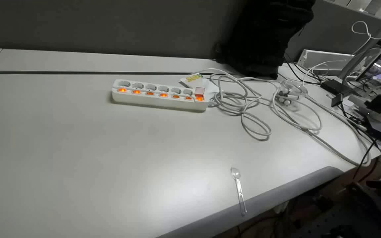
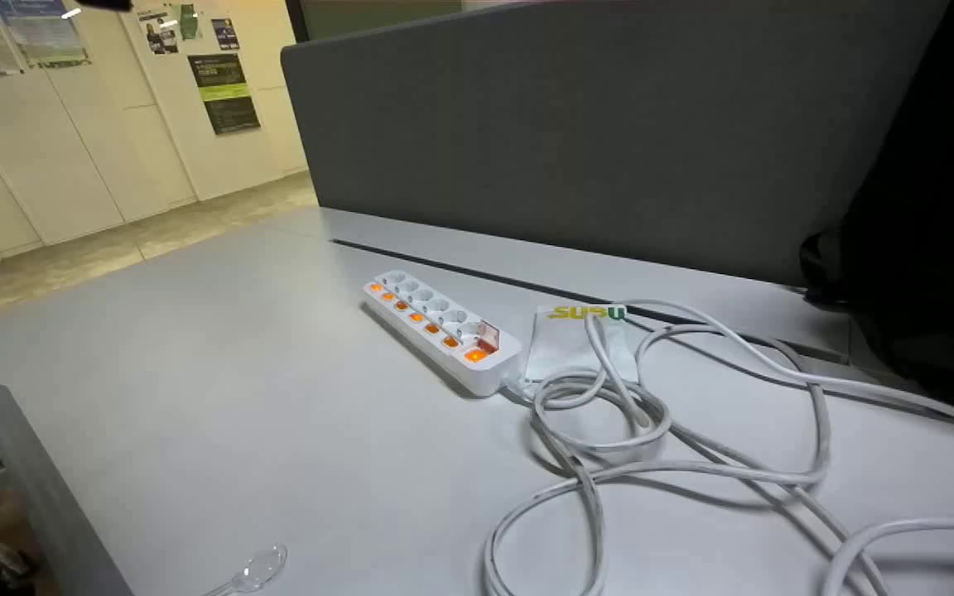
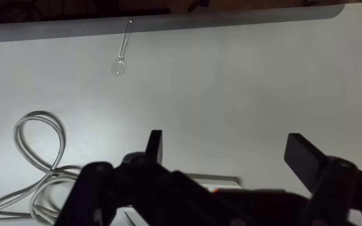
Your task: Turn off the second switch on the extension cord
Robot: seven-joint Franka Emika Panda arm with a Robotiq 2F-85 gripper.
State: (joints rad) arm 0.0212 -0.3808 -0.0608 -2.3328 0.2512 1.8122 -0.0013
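Observation:
The white extension cord lies on the table, sockets up, in both exterior views. A row of orange switches runs along one long side. The second switch from the end away from the cable glows brightly, as it does in an exterior view. The third, fifth and sixth look dimmer. The larger end switch glows beside a raised clear red cover. My gripper is open and empty in the wrist view, above the table. It hides most of the strip, including most switches.
Coiled grey cable lies at the strip's cable end, over a plastic bag. A clear spoon lies at the front table edge. A black backpack stands against the grey partition. A clear cup stands among cables.

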